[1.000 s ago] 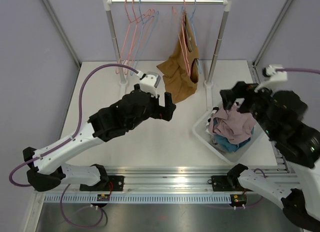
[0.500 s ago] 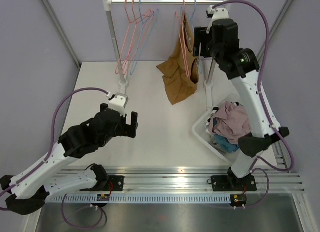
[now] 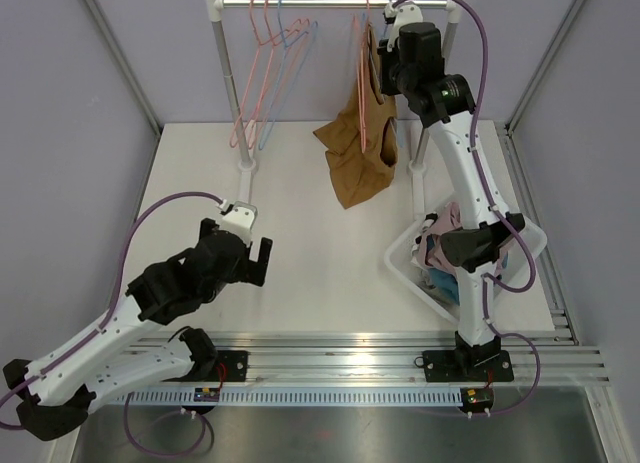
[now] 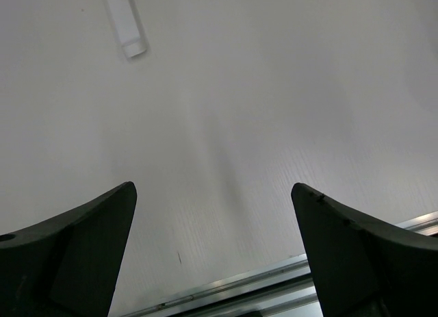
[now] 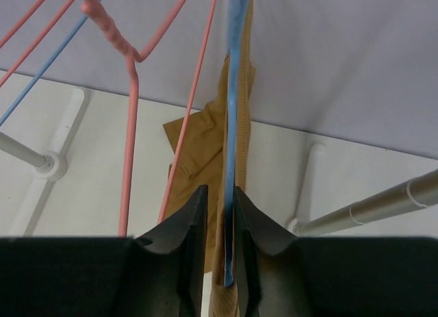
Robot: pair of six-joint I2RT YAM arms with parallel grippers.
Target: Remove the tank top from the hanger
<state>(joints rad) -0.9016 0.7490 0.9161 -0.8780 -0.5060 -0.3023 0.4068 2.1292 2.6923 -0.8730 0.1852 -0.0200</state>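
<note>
I am pinching the thin blue wire hanger (image 5: pixel 234 91) in my right claw (image 5: pixel 219 194), aiming to leave the tan cloth tank top (image 5: pixel 198 153) free.

The tank top (image 3: pixel 355 173) is tan cloth, matt and creased. The blue hanger (image 5: pixel 231 111) looks smooth and coated; the pink hanger (image 5: pixel 130 139) has a ribbed shoulder. The rail (image 3: pixel 320 2) at top is shiny metal. The table (image 4: pixel 274 91) is matt white. Left claw (image 4: pixel 212 194) and right claw (image 5: pixel 219 194): matt black plastic.
</note>
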